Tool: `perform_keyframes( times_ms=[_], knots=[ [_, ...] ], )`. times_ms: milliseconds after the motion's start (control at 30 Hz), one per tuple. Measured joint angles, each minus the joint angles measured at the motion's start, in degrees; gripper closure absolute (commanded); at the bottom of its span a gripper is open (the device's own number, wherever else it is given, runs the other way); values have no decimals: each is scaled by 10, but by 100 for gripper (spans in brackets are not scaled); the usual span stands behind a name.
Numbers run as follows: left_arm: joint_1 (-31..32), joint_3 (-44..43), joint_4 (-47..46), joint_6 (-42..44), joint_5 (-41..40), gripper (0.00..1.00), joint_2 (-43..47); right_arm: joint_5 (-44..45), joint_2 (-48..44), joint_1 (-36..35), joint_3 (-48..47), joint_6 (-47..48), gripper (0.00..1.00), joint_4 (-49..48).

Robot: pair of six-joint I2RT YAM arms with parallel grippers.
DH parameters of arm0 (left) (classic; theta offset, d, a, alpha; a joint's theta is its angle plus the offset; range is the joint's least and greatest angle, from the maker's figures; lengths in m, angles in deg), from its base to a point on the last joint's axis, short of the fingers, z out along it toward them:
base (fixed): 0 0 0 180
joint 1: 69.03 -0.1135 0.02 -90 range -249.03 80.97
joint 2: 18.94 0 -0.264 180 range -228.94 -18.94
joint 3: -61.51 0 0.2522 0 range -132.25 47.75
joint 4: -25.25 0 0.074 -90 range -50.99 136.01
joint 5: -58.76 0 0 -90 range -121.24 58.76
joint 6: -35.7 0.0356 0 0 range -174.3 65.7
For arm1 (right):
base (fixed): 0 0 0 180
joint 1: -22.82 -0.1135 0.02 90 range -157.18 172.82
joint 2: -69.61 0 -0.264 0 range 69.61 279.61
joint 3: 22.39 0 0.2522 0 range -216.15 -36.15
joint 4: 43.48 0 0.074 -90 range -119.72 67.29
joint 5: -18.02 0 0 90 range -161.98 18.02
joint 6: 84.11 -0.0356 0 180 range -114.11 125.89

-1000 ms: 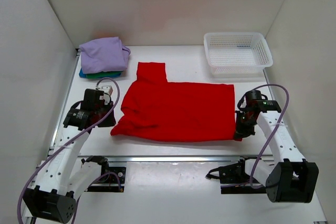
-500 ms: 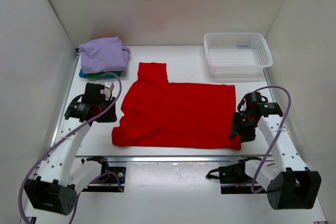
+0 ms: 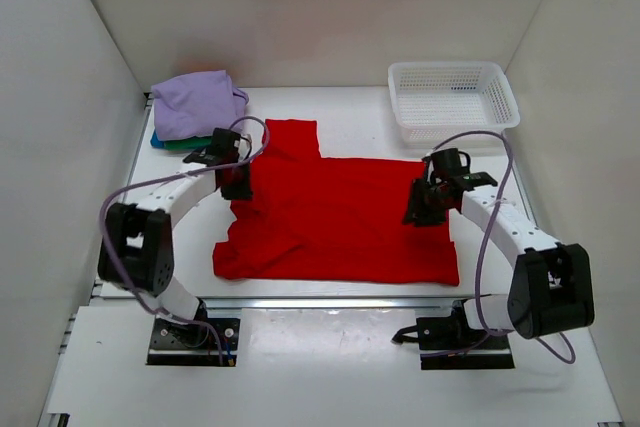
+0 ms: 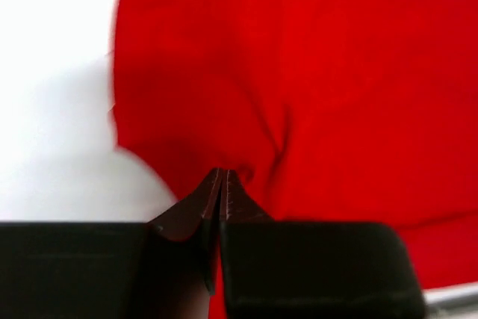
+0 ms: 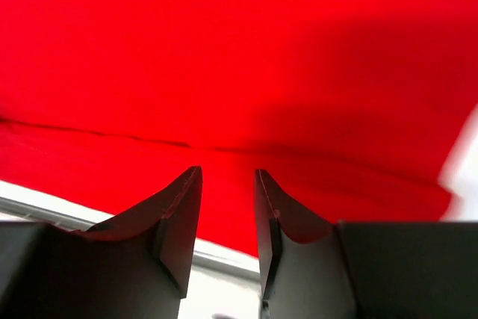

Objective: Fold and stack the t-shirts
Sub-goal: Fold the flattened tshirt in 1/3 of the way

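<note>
A bright red t-shirt [image 3: 340,217] lies spread flat on the white table, one sleeve pointing to the far side. My left gripper [image 3: 238,185] is at its far left edge, below that sleeve. In the left wrist view the left gripper [image 4: 222,175] has its jaws pressed together above the red t-shirt [image 4: 336,72]. My right gripper [image 3: 418,212] hovers over the shirt's right edge. Seen from the right wrist, the right gripper [image 5: 228,173] stands open, with the red t-shirt [image 5: 239,50] showing flat between its fingers.
A folded lavender t-shirt [image 3: 195,104] tops a small stack at the far left, with teal and green cloth [image 3: 178,142] beneath it. A white mesh basket [image 3: 452,97] stands at the far right. White walls close in both sides and the back.
Both arms have swung from the shirt's near corners towards its far half. The right gripper let go of the near right corner and opened. The left gripper has closed at the far left edge.
</note>
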Motion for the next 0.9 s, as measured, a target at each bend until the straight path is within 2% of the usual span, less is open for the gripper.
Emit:
perform_keyframes(
  times_ms=[133, 300, 467, 900],
  knots=[
    [5, -5, -43, -9, 0, 89, -78, -26, 25, -29, 38, -15, 67, -83],
    [4, -24, -38, -4, -18, 91, -133, -38, 72, -44, 73, -21, 66, -123],
    [6, -16, -33, 2, -34, 94, -126, -41, 78, -55, 87, -27, 65, -132],
    [-1, 115, -4, 7, -38, 99, -3, -63, 29, -65, 139, -40, 64, -160]
  ],
)
